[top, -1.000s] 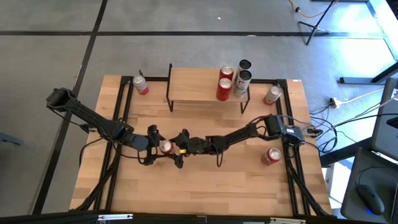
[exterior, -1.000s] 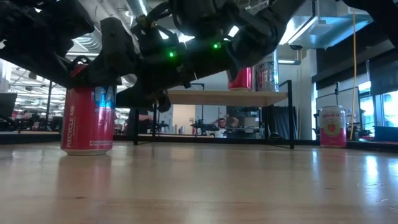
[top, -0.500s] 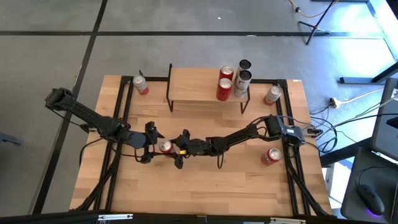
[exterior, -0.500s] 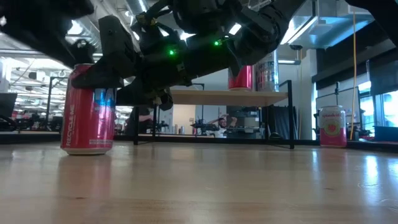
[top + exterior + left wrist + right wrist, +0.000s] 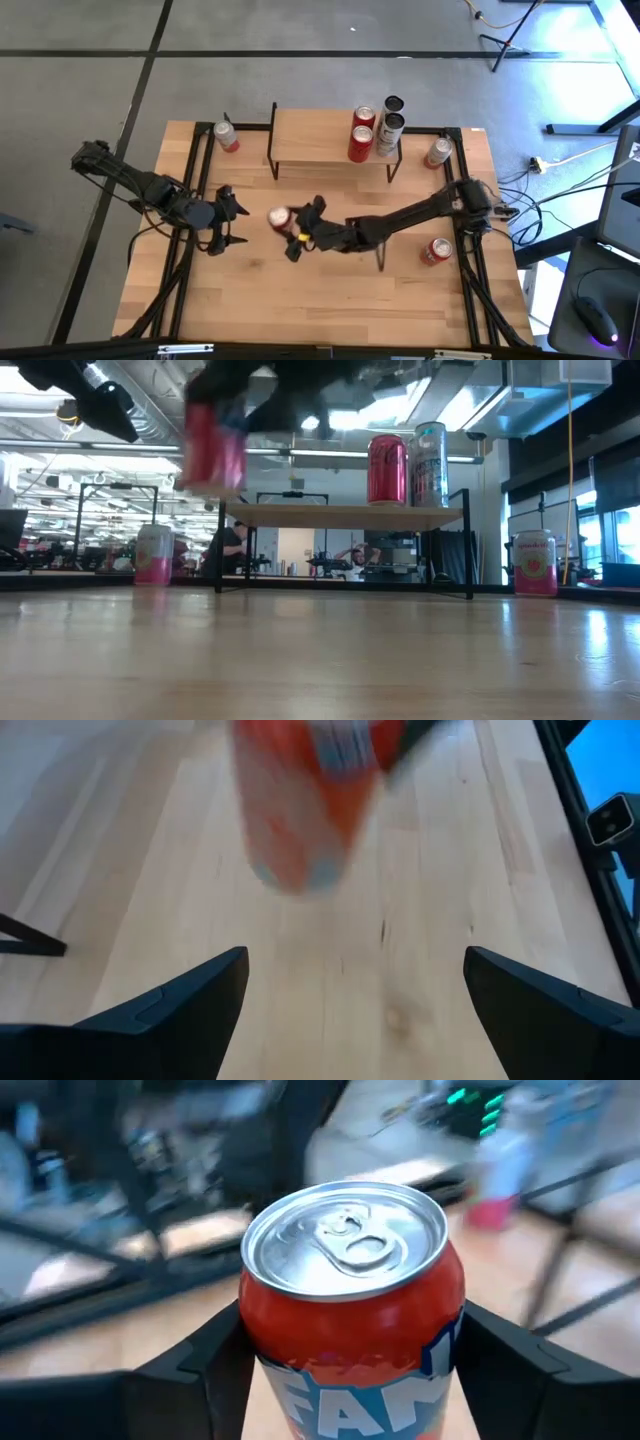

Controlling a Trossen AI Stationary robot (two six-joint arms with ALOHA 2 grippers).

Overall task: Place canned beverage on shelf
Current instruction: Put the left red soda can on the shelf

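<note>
A: What do the arms look like?
B: Both are dark, slim and jointed. The left arm (image 5: 150, 190) and right arm (image 5: 420, 212) trail black cables.
A: And the fingers?
B: The left gripper (image 5: 345, 1005) has two black, wedge-shaped fingers; the right gripper (image 5: 350, 1370) has matching ones.

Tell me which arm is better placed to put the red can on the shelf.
Right. The right gripper already holds the red can lifted; the left gripper is open and empty, farther from the shelf.
</note>
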